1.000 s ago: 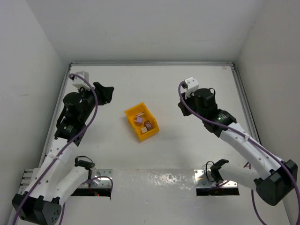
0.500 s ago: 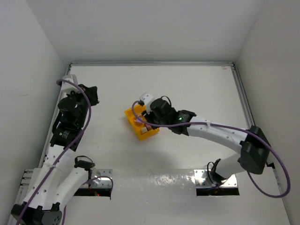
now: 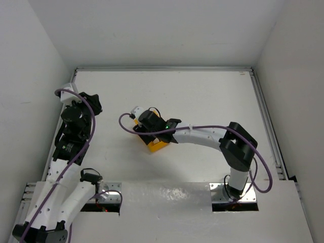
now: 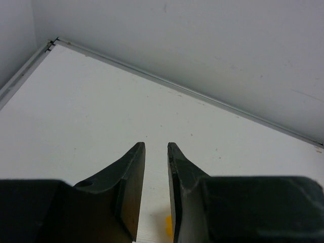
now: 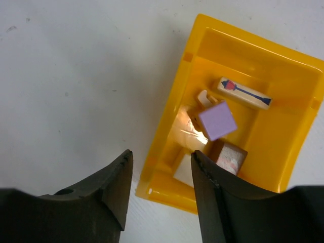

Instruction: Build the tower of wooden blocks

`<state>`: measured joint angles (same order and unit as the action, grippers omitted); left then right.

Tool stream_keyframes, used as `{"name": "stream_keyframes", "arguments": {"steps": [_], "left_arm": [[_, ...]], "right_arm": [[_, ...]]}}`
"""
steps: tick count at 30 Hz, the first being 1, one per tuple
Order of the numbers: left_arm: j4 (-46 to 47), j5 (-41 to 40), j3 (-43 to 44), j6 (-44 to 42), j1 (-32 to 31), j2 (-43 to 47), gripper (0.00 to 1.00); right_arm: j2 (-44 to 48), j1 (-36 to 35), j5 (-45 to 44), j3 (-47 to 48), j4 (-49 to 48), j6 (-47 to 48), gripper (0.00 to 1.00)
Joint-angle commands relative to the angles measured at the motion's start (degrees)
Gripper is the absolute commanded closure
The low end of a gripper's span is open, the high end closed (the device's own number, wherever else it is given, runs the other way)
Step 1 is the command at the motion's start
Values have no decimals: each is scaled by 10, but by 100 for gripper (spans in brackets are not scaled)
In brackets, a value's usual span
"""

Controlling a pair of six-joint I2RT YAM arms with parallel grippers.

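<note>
The right gripper point(image 5: 161, 154) is hanging with jaws wide apart and empty over one wall of the yellow bin point(image 5: 253, 48). Inside the bin the wood blocks point(image 5: 244, 93) are lying, a purple block point(image 5: 217, 120) among them. The left gripper point(image 4: 156, 145) is hovering over the table point(image 4: 76, 101), jaws only slightly apart, holding nothing.

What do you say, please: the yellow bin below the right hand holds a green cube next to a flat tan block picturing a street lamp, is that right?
Not quite: the cube is purple, not green. The right wrist view shows it in the yellow bin, next to the flat tan street-lamp block.
</note>
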<state>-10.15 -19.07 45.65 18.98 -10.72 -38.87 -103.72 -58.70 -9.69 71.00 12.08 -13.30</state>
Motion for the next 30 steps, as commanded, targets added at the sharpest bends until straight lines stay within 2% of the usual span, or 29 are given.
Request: {"name": "stream_keyframes", "arguments": {"steps": [1, 7, 10, 13, 14, 17, 19, 24, 25, 29, 30], "left_arm": [[3, -9, 14, 2, 7, 9, 78], [3, -11, 13, 3, 7, 12, 78], [5, -7, 13, 3, 7, 10, 78], [4, -8, 13, 3, 7, 10, 78], [4, -7, 14, 3, 7, 10, 78], [5, -9, 13, 2, 7, 11, 78], [7, -6, 12, 2, 7, 10, 78], [10, 3, 10, 3, 7, 7, 78], [12, 4, 10, 4, 7, 6, 78], [13, 7, 9, 4, 7, 4, 78], [14, 8, 9, 4, 7, 4, 78]], "right_arm": [[-30, -5, 14, 35, -30, -22, 52], [-82, -5, 18, 44, -51, -42, 59], [-96, -5, 4, 46, -54, -46, 68], [-99, -5, -2, 46, -52, -48, 89], [-97, -4, -3, 44, -50, -49, 100], [-62, -2, -1, 16, -71, -60, 100], [-33, 6, 39, -1, -89, -85, 100], [53, 84, 180, -71, -176, -193, 100], [64, 111, 226, -82, -212, -211, 100], [90, 162, 314, -132, -269, -280, 100], [91, 173, 332, -144, -293, -322, 100]]}}
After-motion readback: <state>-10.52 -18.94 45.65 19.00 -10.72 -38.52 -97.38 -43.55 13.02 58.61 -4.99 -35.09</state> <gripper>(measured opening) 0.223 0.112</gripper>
